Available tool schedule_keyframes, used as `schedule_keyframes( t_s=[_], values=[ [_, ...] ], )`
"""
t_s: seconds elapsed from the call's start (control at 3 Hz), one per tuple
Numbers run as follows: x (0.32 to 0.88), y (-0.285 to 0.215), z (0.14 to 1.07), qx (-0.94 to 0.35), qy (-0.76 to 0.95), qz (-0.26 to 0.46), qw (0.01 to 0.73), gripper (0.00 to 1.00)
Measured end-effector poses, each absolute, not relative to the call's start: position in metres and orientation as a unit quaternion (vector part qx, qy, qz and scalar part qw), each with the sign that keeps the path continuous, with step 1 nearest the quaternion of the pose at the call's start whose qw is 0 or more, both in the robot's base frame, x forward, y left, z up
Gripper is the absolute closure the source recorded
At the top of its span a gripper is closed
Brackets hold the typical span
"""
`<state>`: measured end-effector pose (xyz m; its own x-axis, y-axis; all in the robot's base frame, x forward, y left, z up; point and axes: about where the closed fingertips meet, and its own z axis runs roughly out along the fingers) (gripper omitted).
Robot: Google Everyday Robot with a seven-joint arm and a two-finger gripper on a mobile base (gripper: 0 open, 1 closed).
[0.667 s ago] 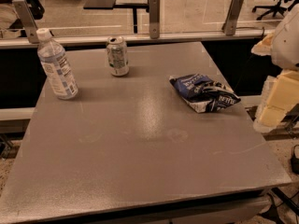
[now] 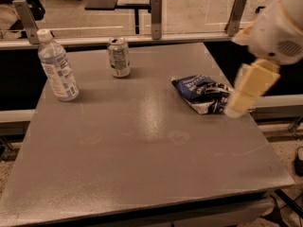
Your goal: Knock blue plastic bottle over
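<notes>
The blue plastic bottle [image 2: 57, 66] stands upright at the far left of the grey table [image 2: 142, 145]. It is clear, with a white cap and a pale blue-and-white label. My gripper [image 2: 235, 109] hangs from the white arm at the right edge of the table, just over the right end of the snack bag. It is far to the right of the bottle and touches nothing I can make out.
A short silver-green can [image 2: 119, 56] stands at the back middle. A dark blue-and-white foil snack bag [image 2: 201, 93] lies right of centre. A glass barrier on metal posts [image 2: 156, 15] runs behind the far edge.
My arm has swung in from the right edge toward the table, now over the right end of the snack bag. The bottle, can and bag have not moved.
</notes>
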<state>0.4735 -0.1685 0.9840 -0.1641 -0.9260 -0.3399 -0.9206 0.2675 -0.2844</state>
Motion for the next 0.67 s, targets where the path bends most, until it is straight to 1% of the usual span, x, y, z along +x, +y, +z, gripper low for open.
schedule_keyframes(
  t_s=[0.33, 0.67],
  values=[
    [0.499, -0.136, 0.985, -0.607, 0.75, 0.016, 0.263, 0.0],
    [0.522, -0.09, 0.981, -0.613, 0.73, 0.051, 0.298, 0.0]
  ],
)
